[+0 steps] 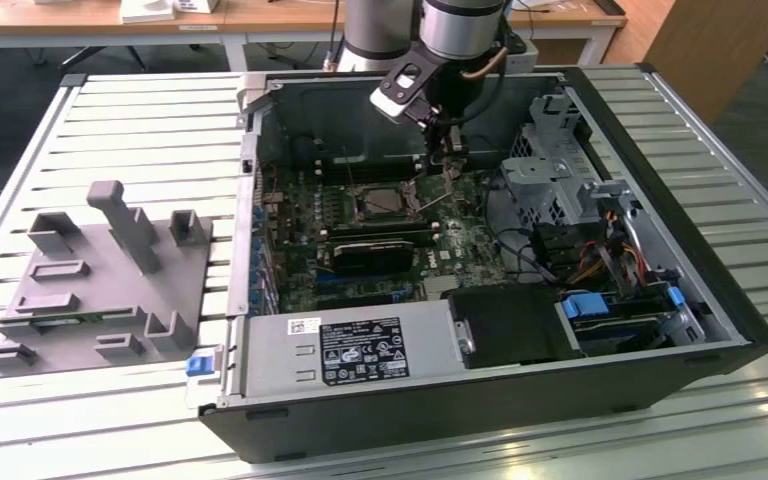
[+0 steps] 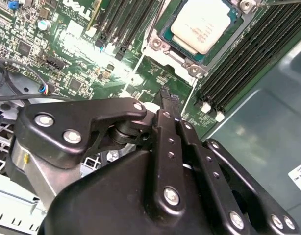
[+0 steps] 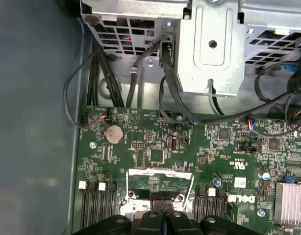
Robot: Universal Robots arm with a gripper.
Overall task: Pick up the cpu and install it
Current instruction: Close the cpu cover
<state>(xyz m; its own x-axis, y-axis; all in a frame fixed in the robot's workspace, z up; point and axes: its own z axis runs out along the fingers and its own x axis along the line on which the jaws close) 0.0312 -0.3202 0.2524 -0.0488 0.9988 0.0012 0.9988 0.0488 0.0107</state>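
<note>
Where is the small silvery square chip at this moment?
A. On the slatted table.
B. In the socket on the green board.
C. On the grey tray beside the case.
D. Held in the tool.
B: in the second wrist view the chip lies flat in the socket on the green board, apart from the tool.

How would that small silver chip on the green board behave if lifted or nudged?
The chip looks flat and metal-topped, so probably stiff and light. Its smooth top may be slippery. It sits inside a socket frame, so a sideways nudge likely wouldn't slide it.
</note>
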